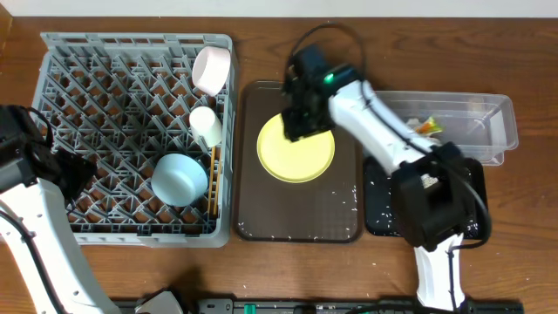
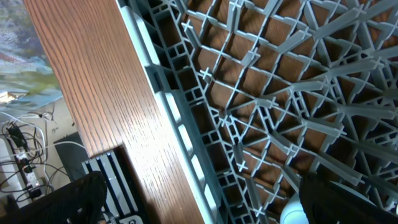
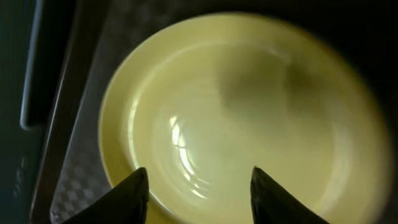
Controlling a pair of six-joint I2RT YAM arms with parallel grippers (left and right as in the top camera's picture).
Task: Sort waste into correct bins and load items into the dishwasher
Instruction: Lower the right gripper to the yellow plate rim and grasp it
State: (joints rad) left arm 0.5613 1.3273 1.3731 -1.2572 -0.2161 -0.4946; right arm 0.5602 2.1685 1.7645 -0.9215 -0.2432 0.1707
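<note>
My right gripper (image 3: 197, 186) is half open, closing and empty just above the yellow plate (image 3: 242, 106), which lies flat on the brown serving tray (image 3: 68, 180). I think it may slide off the smooth glaze if it misses the rim.

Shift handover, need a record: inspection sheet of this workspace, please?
Surface: wood-grain table.
Job's things: round yellow plate on dark-brown serving tray with whitish scraps; light-blue bowl, two white cups, wooden chopsticks in grey plastic dish rack; yellow-green wrapper in clear plastic tub; black tray partly under right arm.
Clutter: nothing seen.
Grippers: left gripper open over rack edge; right gripper half open, closing above plate.
Cables: black loop above right arm.
Surroundings: cords beside table.
</note>
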